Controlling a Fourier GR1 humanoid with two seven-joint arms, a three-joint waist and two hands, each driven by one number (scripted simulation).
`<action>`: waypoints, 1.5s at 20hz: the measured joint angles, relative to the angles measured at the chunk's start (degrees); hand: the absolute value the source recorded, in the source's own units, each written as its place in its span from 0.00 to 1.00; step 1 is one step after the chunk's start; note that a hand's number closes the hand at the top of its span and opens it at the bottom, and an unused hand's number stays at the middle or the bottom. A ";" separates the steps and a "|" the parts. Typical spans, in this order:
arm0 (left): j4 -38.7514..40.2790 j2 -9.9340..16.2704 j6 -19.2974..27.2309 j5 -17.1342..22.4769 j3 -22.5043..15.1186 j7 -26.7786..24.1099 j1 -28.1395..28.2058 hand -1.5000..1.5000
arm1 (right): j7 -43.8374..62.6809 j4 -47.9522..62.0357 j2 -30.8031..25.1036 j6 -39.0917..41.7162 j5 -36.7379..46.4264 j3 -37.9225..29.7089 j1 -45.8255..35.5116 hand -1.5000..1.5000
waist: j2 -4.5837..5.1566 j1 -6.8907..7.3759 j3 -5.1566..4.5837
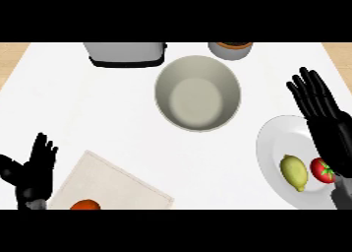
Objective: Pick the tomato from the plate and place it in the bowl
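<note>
right hand [325,115] hangs over the plate [275,135] with fingers straight and spread, holding nothing. just beside its wrist, toward the left hand, the tomato [323,170] lies on the plate, partly hidden by the hand, with a lemon [294,172] touching or nearly touching it. past the fingertips' inner side sits the bowl [198,93], well apart from the tomato. left hand [30,170] rests open at the lower edge, fingers up, beside a cloth [106,184] with an orange thing [85,205] on it.
</note>
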 measured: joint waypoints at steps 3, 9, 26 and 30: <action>-1.86 1.74 -1.19 -1.09 0.24 -1.85 -2.56 0.50 | -0.54 -1.98 -0.51 6.40 -1.97 2.92 1.16 0.00 | 0.20 0.09 -0.02; -7.65 7.81 -5.28 -3.57 0.36 -5.40 -9.40 0.50 | -6.06 -6.42 -5.86 15.78 3.54 6.68 3.43 0.00 | -0.56 -1.56 0.03; -11.54 12.40 -11.33 -2.55 3.16 -4.44 -12.73 0.50 | -38.09 -5.13 -26.40 17.41 20.38 -20.86 32.25 0.00 | 0.24 -1.62 -0.18; -12.07 12.38 -11.73 -2.59 3.41 -4.54 -12.47 0.50 | -36.71 -4.43 -33.61 19.16 25.32 -26.71 35.44 0.00 | 0.24 -1.55 -0.24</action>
